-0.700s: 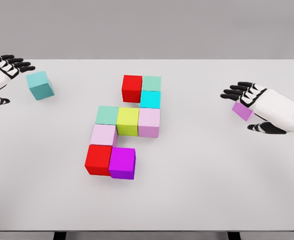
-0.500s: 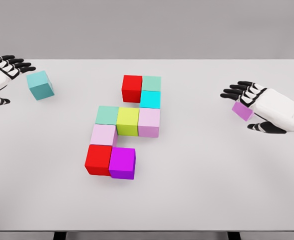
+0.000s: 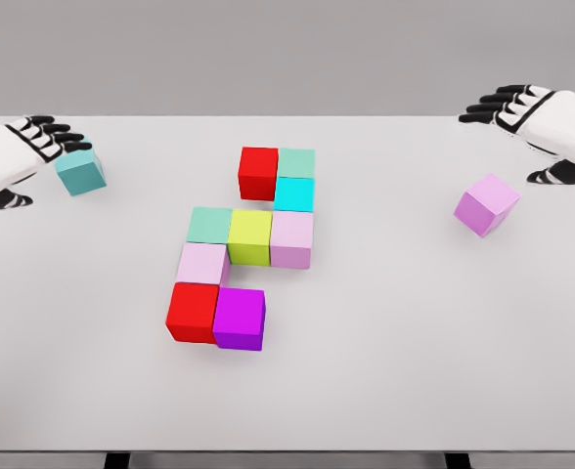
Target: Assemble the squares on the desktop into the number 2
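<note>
Joined cubes lie mid-table: a red cube (image 3: 258, 172), a green cube (image 3: 296, 162), a cyan cube (image 3: 293, 193), then a mint cube (image 3: 209, 225), a yellow cube (image 3: 249, 236) and a pink cube (image 3: 291, 238), a pale pink cube (image 3: 202, 263), a second red cube (image 3: 192, 311) and a magenta cube (image 3: 240, 318). A teal cube (image 3: 80, 171) sits far left, partly covered by my open left hand (image 3: 43, 139). A violet cube (image 3: 486, 203) lies loose at the right. My right hand (image 3: 522, 109) hovers open above and behind it.
The white table (image 3: 385, 362) spans the view, its front edge near the bottom of the picture and its far edge behind the hands.
My right hand rose and drew back to the upper right, uncovering the violet cube. My left hand moved right, over the teal cube's top edge.
</note>
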Robot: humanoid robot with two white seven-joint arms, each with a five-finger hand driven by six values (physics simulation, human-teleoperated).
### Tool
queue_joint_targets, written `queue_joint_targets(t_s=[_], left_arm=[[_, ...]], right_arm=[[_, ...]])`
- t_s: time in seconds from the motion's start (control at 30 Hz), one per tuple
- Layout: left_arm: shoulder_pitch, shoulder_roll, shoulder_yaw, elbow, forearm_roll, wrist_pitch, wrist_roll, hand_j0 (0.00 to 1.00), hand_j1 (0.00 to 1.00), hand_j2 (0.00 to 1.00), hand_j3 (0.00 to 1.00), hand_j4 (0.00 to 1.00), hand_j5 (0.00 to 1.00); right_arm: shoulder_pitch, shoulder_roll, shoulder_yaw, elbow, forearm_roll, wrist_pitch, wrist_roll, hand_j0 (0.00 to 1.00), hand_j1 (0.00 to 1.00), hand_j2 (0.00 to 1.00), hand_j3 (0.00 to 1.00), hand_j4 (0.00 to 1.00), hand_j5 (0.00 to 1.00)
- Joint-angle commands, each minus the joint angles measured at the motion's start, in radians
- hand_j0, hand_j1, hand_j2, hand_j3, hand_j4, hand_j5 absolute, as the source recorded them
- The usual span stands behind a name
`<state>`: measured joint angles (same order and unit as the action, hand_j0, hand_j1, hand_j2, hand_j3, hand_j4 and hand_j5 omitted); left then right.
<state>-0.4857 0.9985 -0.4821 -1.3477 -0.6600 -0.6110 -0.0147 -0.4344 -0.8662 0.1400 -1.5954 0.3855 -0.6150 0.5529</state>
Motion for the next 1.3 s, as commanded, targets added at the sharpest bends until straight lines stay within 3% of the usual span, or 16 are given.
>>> queue_joint_targets(t_s=[0.0, 0.07, 0.17, 0.3, 0.43, 0.57, 0.93, 1.27], left_arm=[[-0.007, 0.000, -0.061, 0.038, 0.005, 0.000, 0.001, 1.00, 1.00, 1.00, 1.00, 1.00, 1.00], [-0.062, -0.017, -0.113, 0.082, 0.008, 0.000, 0.001, 1.00, 1.00, 1.00, 1.00, 1.00, 1.00], [-0.106, -0.047, -0.151, 0.125, 0.010, 0.000, 0.002, 1.00, 1.00, 1.00, 1.00, 1.00, 1.00], [-0.129, -0.049, -0.167, 0.134, 0.017, 0.000, 0.005, 1.00, 1.00, 1.00, 1.00, 1.00, 1.00], [-0.208, -0.112, -0.239, 0.246, 0.022, 0.000, 0.007, 1.00, 1.00, 1.00, 1.00, 1.00, 1.00], [-0.238, -0.129, -0.271, 0.311, 0.065, 0.000, 0.009, 1.00, 1.00, 1.00, 1.00, 1.00, 1.00], [-0.309, -0.178, -0.334, 0.440, 0.099, 0.000, 0.010, 1.00, 1.00, 1.00, 1.00, 1.00, 1.00], [-0.346, -0.204, -0.375, 0.495, 0.096, 0.000, 0.007, 1.00, 1.00, 1.00, 1.00, 1.00, 1.00]], right_arm=[[-0.042, -0.007, 0.156, 0.080, 0.004, 0.004, 0.058, 1.00, 1.00, 1.00, 1.00, 1.00, 1.00], [-0.188, -0.022, 0.322, 0.146, 0.004, 0.004, 0.058, 1.00, 1.00, 1.00, 1.00, 1.00, 1.00], [-0.291, -0.042, 0.461, 0.193, 0.004, 0.004, 0.058, 0.99, 0.99, 0.99, 0.99, 0.99, 0.99], [-0.356, -0.051, 0.523, 0.236, 0.007, 0.004, 0.058, 0.99, 0.99, 0.99, 0.99, 0.99, 0.99], [-0.414, -0.103, 0.573, 0.247, 0.023, 0.004, 0.058, 0.99, 0.99, 0.99, 0.99, 0.99, 0.99], [-0.422, -0.093, 0.627, 0.256, 0.066, 0.004, 0.058, 0.99, 0.99, 0.99, 0.99, 0.99, 0.99], [-0.445, 0.056, 0.664, 0.456, 0.170, 0.004, 0.058, 0.98, 0.98, 0.98, 0.98, 0.98, 0.98], [-0.443, 0.095, 0.676, 0.508, 0.228, 0.004, 0.058, 0.97, 0.97, 0.97, 0.97, 0.97, 0.97]])
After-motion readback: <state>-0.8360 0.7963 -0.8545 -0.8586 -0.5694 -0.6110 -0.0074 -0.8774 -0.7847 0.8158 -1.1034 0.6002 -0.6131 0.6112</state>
